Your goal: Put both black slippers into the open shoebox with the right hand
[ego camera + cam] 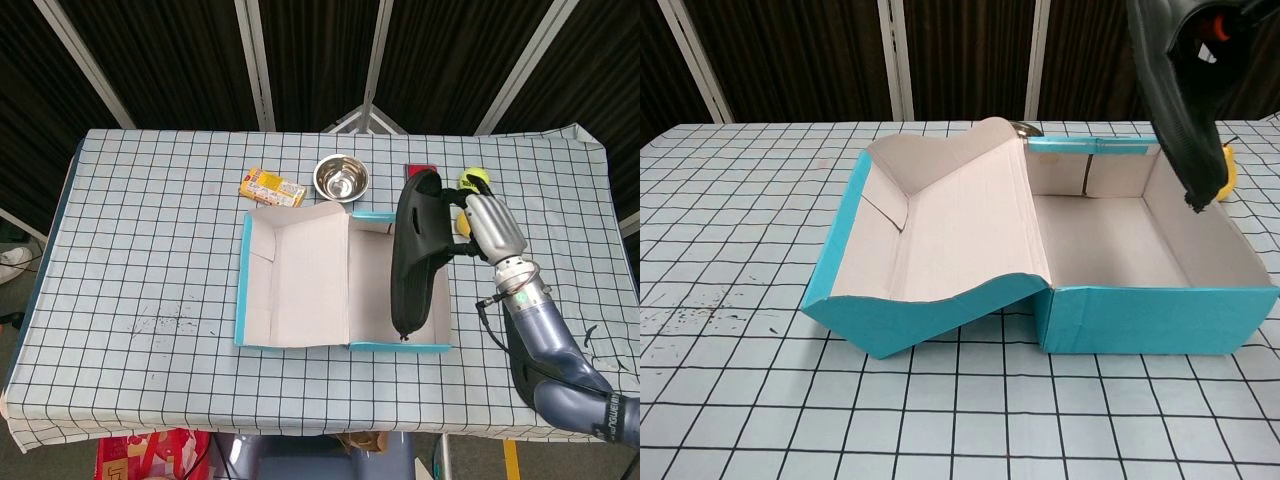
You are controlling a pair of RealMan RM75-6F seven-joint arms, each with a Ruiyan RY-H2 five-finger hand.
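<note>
The black slipper (415, 255) hangs lengthwise above the right side of the open shoebox (300, 345), my right hand (492, 228) grasping it near its far end. Risk: its low tip sits near the box's front wall and could catch the rim or tip out when I let go. It looks soft, flexible, matte. My left hand is out of sight. A steel bowl (341, 179) stands behind the box on the worktop (150, 250).

no legible txt, yellow packet (272, 187) print too small

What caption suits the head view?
Right hand holds a black slipper above the open shoebox.
</note>
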